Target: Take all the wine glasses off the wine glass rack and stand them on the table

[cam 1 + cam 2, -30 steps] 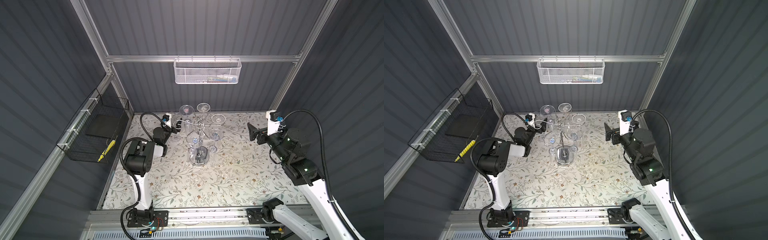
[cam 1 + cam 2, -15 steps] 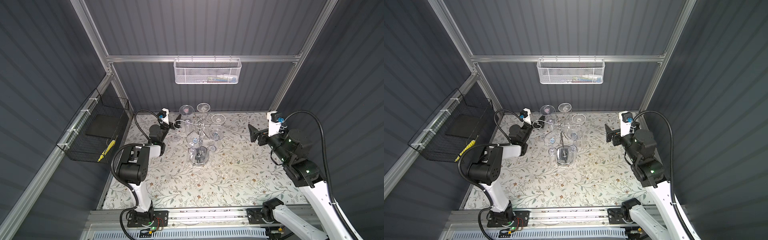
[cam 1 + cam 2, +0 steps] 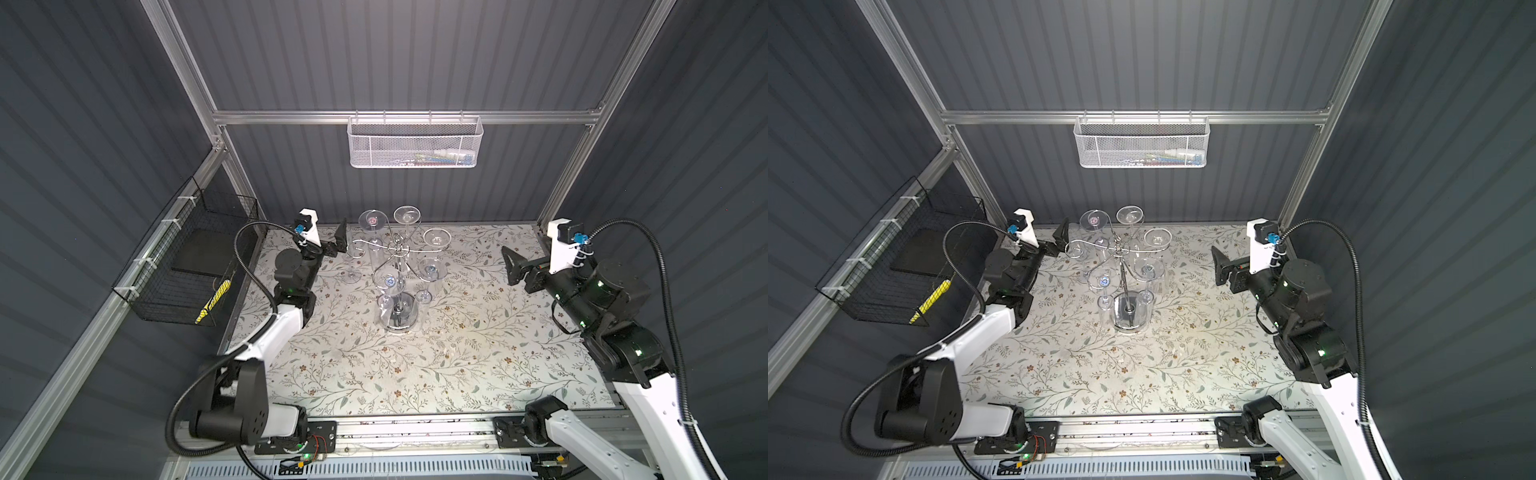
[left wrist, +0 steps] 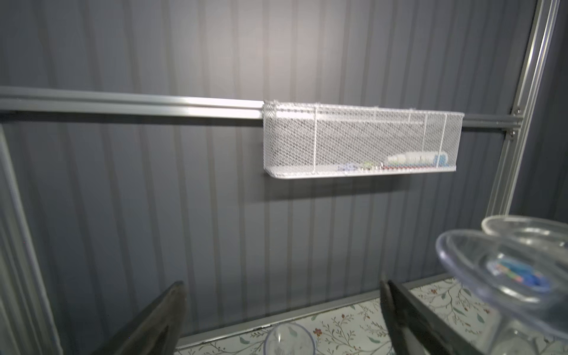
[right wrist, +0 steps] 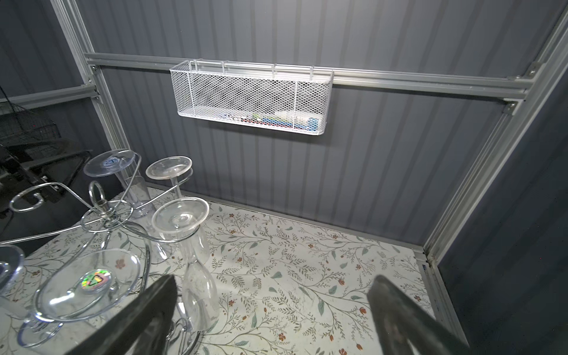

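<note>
Robot lab test cell, aluminium frame [image 3: 291, 117], grey ribbed wall panels [image 3: 415, 54]

Right claw [image 5: 272, 281] hangs wide open and empty over the floral-patterned bench [image 5: 338, 246], its two dark fingers [image 5: 147, 310] spread well apart. Next to it, the chrome wine glass rack [image 5: 104, 212] carries clear glasses hung bowl-down from its curled arms. The nearest wine glass [image 5: 196, 276] appears just beside one finger. Beyond the bench's back edge, a white mesh basket [image 5: 250, 92] hooks onto a rail [image 5: 399, 79] on the grey wall [image 5: 353, 153].
</note>
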`<control>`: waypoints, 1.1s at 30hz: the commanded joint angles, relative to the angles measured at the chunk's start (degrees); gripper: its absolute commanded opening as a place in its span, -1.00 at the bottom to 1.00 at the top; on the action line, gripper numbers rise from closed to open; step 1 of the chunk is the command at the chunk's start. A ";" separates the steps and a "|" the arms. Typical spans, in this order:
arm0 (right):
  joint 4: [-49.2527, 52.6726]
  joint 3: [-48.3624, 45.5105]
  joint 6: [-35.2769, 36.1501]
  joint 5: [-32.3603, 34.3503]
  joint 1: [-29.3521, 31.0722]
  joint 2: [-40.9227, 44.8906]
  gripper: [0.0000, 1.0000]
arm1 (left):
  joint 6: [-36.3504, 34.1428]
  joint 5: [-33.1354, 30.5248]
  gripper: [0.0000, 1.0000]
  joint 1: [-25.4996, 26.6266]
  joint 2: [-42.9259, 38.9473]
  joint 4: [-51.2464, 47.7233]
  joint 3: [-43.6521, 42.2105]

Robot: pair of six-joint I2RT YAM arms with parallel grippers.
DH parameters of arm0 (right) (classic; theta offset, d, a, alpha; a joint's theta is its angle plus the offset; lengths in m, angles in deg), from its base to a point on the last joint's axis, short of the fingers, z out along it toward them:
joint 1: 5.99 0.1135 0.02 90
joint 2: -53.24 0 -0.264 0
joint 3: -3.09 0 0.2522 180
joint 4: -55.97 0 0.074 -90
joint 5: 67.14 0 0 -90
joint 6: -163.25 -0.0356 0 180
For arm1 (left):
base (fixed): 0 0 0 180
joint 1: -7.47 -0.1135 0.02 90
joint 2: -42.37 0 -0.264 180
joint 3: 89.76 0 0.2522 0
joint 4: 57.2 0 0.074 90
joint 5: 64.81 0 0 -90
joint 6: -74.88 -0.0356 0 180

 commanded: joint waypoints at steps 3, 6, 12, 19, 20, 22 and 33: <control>6.85 4.48 -6.39 -5.63 -0.16 -1.12 0.98 | 7.55 -9.38 0.99 -0.42 -13.41 -31.59 5.81; 8.22 5.22 -9.51 -7.91 -0.16 -1.67 0.98 | 13.81 -7.92 1.00 -0.42 -19.47 -45.25 9.56; 9.19 5.03 -14.83 -12.44 -0.16 -3.43 0.97 | 28.85 4.10 0.97 -0.42 -27.96 -60.93 13.16; 8.52 4.24 -25.95 -22.64 -0.16 -5.08 0.88 | 40.91 17.48 0.87 -0.42 -30.47 -69.95 17.70; 7.70 3.65 -28.71 -24.30 -0.16 -5.02 0.85 | 41.15 17.71 0.86 -0.42 -30.82 -70.44 18.25; 4.31 0.82 -36.17 -28.46 0.05 -4.88 0.78 | 41.37 17.64 0.86 -0.42 -31.50 -71.70 18.56; -10.57 -9.00 -58.05 -17.07 20.64 -5.20 0.55 | 41.95 13.69 0.87 -0.42 -35.76 -70.99 12.15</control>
